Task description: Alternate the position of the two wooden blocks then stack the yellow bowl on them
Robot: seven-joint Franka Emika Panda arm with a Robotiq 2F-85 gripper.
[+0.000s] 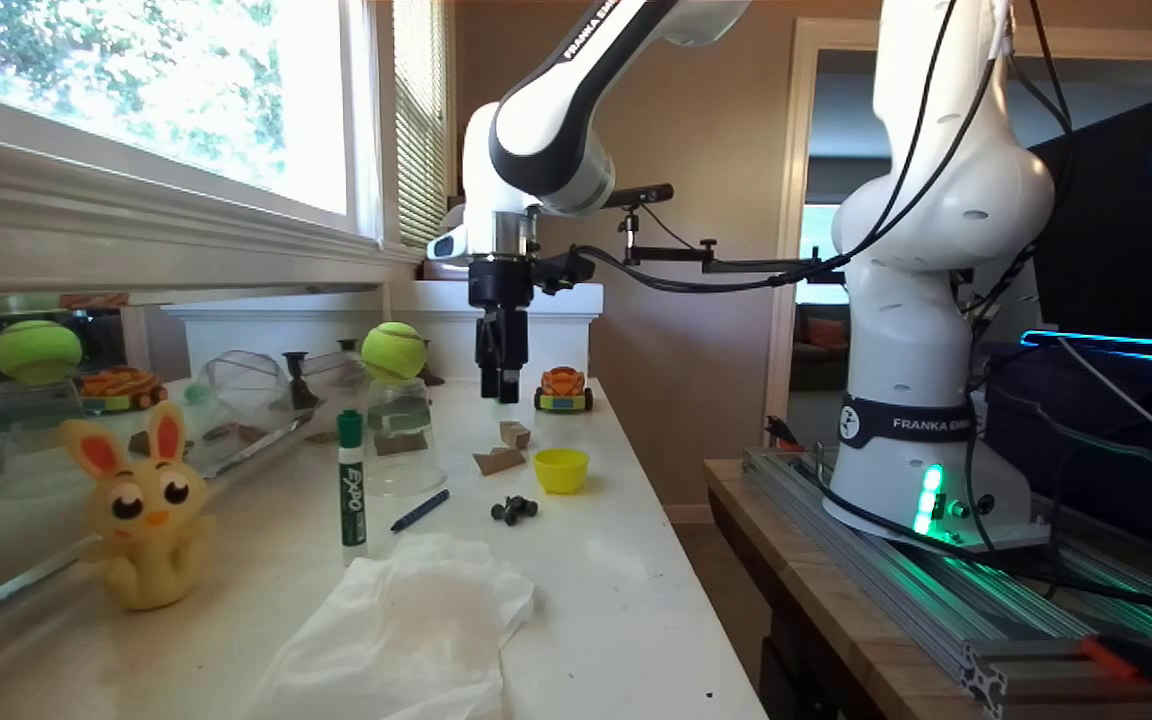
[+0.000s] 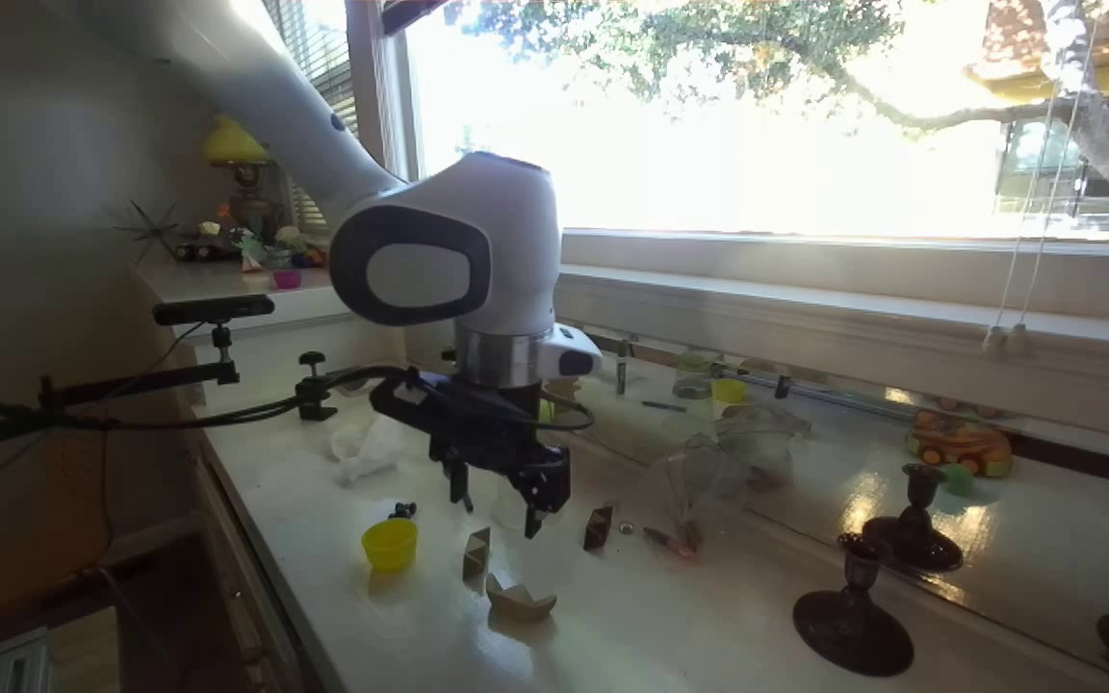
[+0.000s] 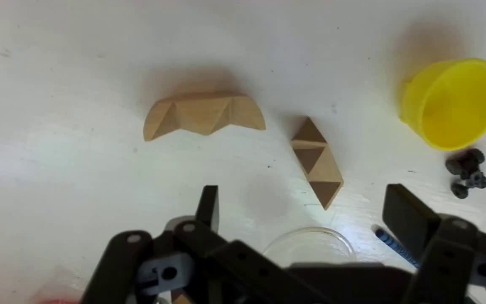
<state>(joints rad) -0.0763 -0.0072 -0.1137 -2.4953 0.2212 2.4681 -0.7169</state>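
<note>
My claw (image 3: pixel 303 202) hangs spread wide, holding nothing. In the wrist view the crown-shaped block (image 3: pixel 203 113) lies above and left of centre, the narrow block (image 3: pixel 318 162) right of centre, the yellow bowl (image 3: pixel 458 103) at upper right. Coming down off line, I could clip the clear glass (image 3: pixel 310 248) at lower centre and drop the tennis ball (image 1: pixel 394 352) that an exterior view shows perched on it. Notched edges may make either block slip; a lopsided pair could tip the bowl.
</note>
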